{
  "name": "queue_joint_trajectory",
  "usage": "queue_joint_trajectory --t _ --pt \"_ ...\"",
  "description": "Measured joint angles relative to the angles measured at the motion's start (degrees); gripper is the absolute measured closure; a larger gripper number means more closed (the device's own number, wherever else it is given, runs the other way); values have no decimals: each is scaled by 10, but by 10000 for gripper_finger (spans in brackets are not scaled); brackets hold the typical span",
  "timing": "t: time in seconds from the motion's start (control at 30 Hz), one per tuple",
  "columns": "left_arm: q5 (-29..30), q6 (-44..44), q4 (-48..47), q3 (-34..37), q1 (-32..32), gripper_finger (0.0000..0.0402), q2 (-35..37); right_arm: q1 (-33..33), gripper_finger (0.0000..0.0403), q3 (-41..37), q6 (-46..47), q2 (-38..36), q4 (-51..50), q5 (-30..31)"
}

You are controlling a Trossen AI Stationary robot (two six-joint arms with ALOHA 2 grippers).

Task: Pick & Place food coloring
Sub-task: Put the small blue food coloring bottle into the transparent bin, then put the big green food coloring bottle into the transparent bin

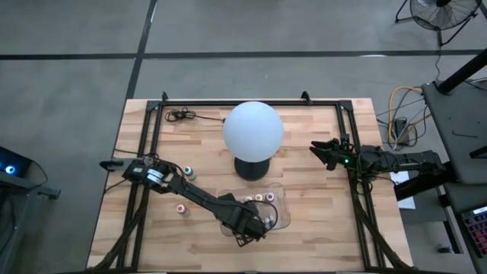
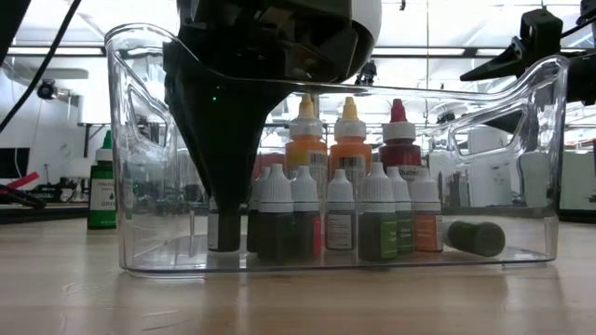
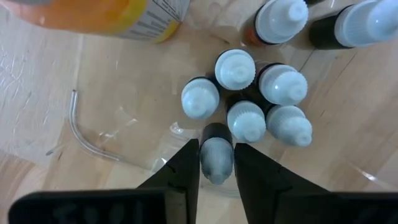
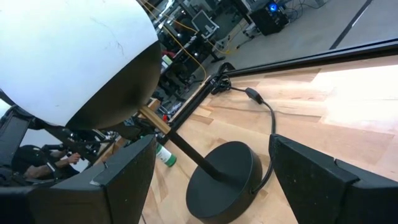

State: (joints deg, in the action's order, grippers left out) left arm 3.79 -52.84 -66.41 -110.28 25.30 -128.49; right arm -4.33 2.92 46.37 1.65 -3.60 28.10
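Wooden planks make up the worktop [image 1: 319,221], which stands on a grey floor with a workshop room beyond it. Down inside the clear plastic tray [image 2: 549,167], near the worktop's front edge, the left pincer [image 3: 217,163] stands with its two dark fingers [image 3: 186,171] close on either side of a small dark bottle with a pale cap [image 3: 216,155]; the bottle sits upright between them, though whether they press on it I cannot tell. Just beyond that bottle, five more white-capped bottles [image 3: 249,93] of the food coloring stand packed in a cluster, touching one another. Seen from table height, the tray also holds taller bottles behind, two orange ones [image 2: 328,140] and a red one [image 2: 399,140], and a dark green bottle [image 2: 476,237] lies on its side at one end. Outside the tray, two little bottles [image 1: 183,190] stand on the wood near the left arm. Behind the tray sits a white globe lamp [image 1: 253,129] on a black round base [image 4: 224,180]. Well apart, at the worktop's right edge, the right pincer [image 1: 323,152] waits with its fingers spread wide and nothing between them.
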Motion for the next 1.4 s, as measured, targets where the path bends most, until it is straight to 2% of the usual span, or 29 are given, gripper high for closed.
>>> queue_joint_trajectory --t 0.2,0.33,0.77,0.9,1.23,1.4 --pt "0 0 0 0 0 325 1 0 101 0 0 0 0 0" --pt "0 0 0 0 0 303 4 0 101 0 0 0 0 0" --pt "-8 -29 -7 -7 3 135 54 0 101 0 0 0 0 0" --pt "-30 -38 -8 -16 5 99 71 0 101 0 0 0 0 0" --pt "-63 -51 -18 -59 9 87 77 0 101 0 0 0 0 0" --pt "-59 -46 -90 -94 10 87 78 0 101 0 0 0 0 0"
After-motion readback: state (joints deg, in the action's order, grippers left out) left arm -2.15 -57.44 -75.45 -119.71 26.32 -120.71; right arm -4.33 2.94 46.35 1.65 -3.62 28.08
